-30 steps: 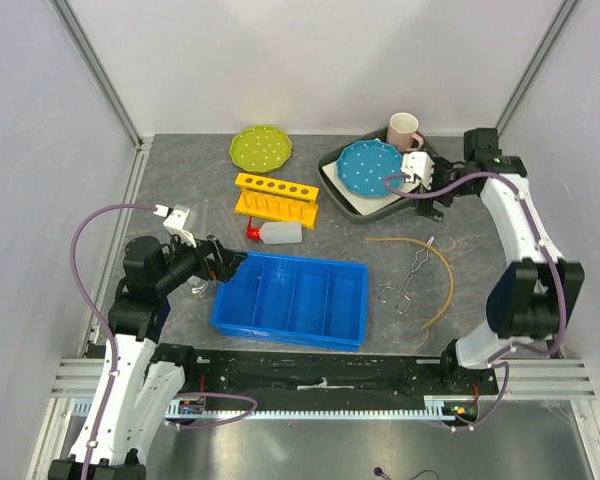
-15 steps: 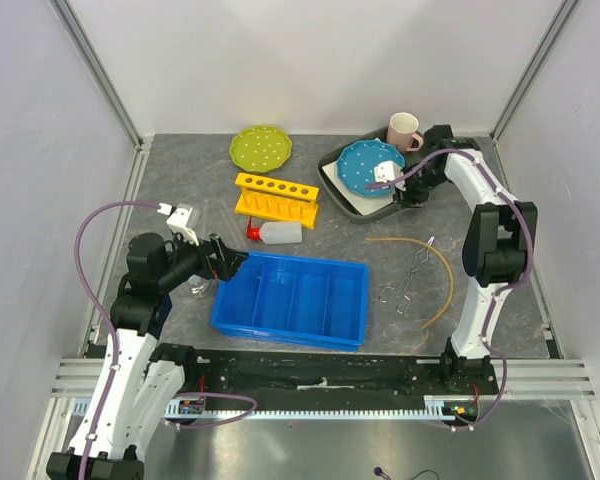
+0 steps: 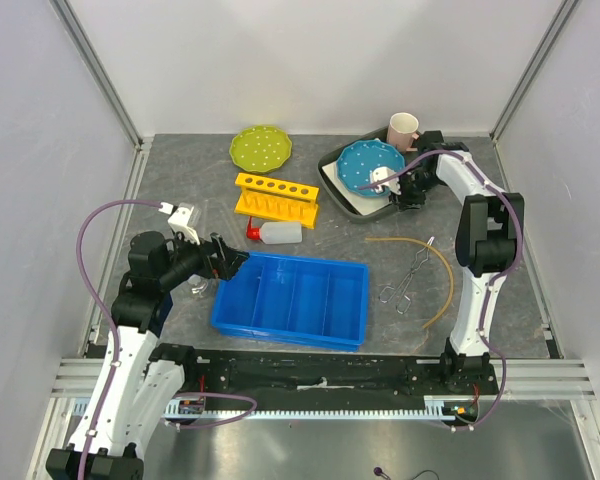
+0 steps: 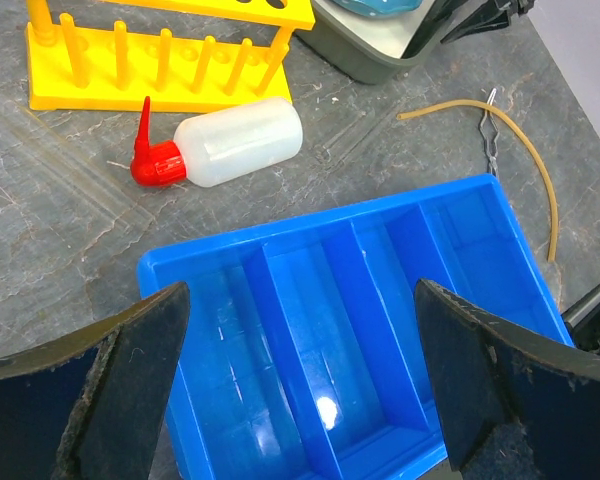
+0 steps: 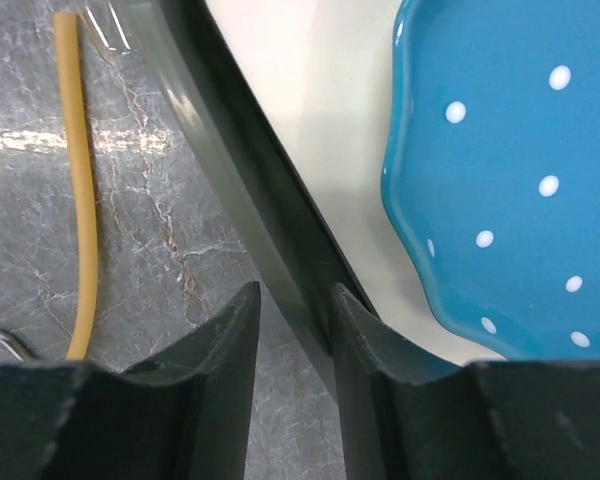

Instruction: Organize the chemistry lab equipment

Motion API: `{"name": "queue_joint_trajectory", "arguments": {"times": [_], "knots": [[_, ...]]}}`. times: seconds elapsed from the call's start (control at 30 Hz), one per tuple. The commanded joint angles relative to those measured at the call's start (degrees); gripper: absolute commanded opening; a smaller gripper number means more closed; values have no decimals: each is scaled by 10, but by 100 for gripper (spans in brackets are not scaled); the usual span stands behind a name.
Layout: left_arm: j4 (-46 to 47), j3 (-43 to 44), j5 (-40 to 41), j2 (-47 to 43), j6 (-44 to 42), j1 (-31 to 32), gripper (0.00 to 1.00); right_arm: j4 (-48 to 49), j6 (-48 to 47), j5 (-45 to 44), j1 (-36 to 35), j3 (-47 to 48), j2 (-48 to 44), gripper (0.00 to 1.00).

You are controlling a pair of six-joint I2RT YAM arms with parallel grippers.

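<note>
Top external view: over the last second the right arm has folded in from the right side of the surface, and its right claw (image 3: pixel 402 190) has dropped from above the dark tray (image 3: pixel 332 178) to the tray's near-right edge. The right wrist view shows the fingers (image 5: pixel 225 385) drawn close on either side of the tray rim, by the look of it pinching it, with the blue dotted plate (image 5: pixel 520 170) lying inside the tray just to the right.

The left arm has hardly stirred. Its left claw (image 4: pixel 300 300) hangs spread wide and empty over the left end of the blue bin (image 3: pixel 285 332), whose compartments hold nothing.

None of the lab gear has shifted:
- The yellow test-tube rack (image 3: pixel 276 197) lies far of the bin.
- The white squeeze bottle (image 3: pixel 277 233) lies on its side between rack and bin.
- The metal tongs (image 3: pixel 408 275) rest to the right of the bin.
- The tan rubber tube (image 3: pixel 449 280) curves just beside the tongs on the right.

So the only change concerns the tray, not the equipment. My reading is that the right arm means to drag or steady the tray to free room, and the sorting itself has not yet begun. The bottle is the item nearest the open left claw.
</note>
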State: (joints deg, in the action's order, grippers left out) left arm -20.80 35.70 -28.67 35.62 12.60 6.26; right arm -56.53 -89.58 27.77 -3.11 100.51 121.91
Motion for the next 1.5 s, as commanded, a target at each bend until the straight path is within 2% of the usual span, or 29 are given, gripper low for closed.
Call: {"name": "queue_joint_trajectory", "arguments": {"times": [0.0, 0.27, 0.7, 1.07, 1.47], "knots": [[22, 6, 1, 0, -22, 2, 100, 17, 25, -3, 1, 21, 6, 39], [23, 7, -1, -4, -23, 2, 100, 40, 79, -6, 2, 14, 0, 28], [23, 7, -3, -13, -21, 6, 100, 128, 208, -48, 7, -10, -12, 22], [23, 6, -4, -19, -21, 9, 100, 225, 300, -93, 18, -62, -39, 22], [23, 6, -2, -22, -21, 12, 100, 257, 362, -134, 21, -47, -32, 23]]}}
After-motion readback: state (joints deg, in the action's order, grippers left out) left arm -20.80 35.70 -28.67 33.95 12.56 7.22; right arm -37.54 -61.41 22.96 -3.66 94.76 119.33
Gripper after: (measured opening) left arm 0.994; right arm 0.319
